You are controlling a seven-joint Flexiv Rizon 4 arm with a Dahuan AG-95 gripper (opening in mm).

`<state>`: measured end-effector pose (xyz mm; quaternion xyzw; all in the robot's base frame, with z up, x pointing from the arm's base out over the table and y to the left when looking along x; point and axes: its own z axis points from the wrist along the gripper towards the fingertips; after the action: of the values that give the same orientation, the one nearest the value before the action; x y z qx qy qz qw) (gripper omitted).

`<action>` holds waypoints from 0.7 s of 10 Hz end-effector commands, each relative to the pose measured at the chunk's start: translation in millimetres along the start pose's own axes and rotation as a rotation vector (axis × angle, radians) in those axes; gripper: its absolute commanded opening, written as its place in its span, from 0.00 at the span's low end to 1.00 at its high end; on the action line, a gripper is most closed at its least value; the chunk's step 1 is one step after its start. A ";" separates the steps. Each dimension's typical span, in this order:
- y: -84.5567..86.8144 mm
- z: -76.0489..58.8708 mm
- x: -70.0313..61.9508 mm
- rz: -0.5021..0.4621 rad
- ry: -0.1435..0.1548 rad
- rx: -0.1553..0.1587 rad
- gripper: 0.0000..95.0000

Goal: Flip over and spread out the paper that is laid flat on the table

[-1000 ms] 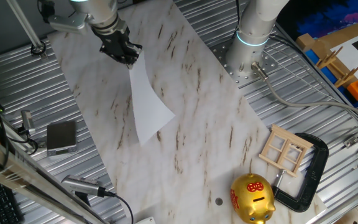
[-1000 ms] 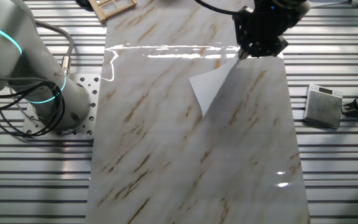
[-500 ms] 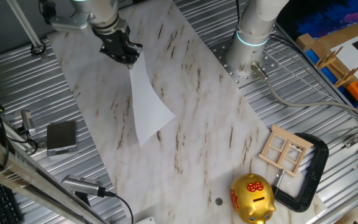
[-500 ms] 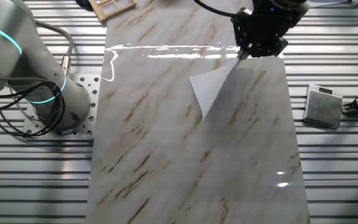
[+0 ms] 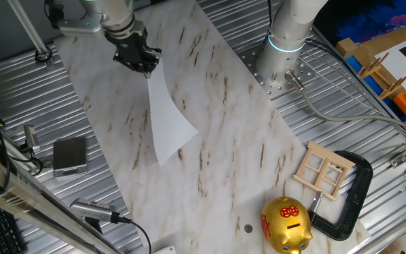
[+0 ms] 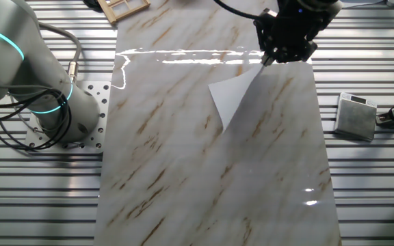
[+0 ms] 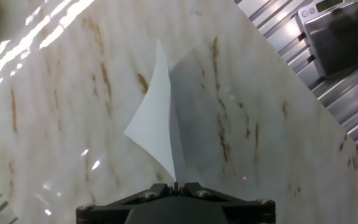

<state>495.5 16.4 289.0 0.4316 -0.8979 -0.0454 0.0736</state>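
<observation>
The white paper [image 5: 166, 113] hangs by one corner from my gripper [image 5: 146, 68] over the marble table [image 5: 217, 141]. Its lower end rests on the table. My gripper is shut on that corner, above the table's far end. In the other fixed view the paper [image 6: 234, 96] slopes down and left from the gripper [image 6: 269, 60] onto the table [image 6: 183, 171]. In the hand view the paper [image 7: 157, 124] stands edge-on, curled, rising from my shut gripper [image 7: 176, 185] over the table [image 7: 73, 124].
A grey square pad [image 5: 70, 154] lies on the ribbed metal left of the table; it also shows in the other fixed view [image 6: 356, 115]. A gold piggy bank [image 5: 286, 224], a wooden frame [image 5: 323, 171] and a black clamp [image 5: 354, 194] sit at the near end. The arm's base [image 5: 284, 49] stands right.
</observation>
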 end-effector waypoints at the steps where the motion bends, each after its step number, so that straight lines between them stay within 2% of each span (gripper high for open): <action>1: 21.6 -17.7 2.0 0.019 -0.001 0.004 0.00; 2: 34.8 -27.5 2.2 0.045 0.001 0.005 0.00; 3: 37.8 -30.1 2.5 0.052 0.003 0.007 0.00; 5: 32.8 -34.5 7.0 0.049 -0.001 0.001 0.00; 7: 30.0 -33.5 6.1 0.047 -0.003 0.000 0.00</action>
<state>476.6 30.3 326.7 0.4112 -0.9073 -0.0447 0.0752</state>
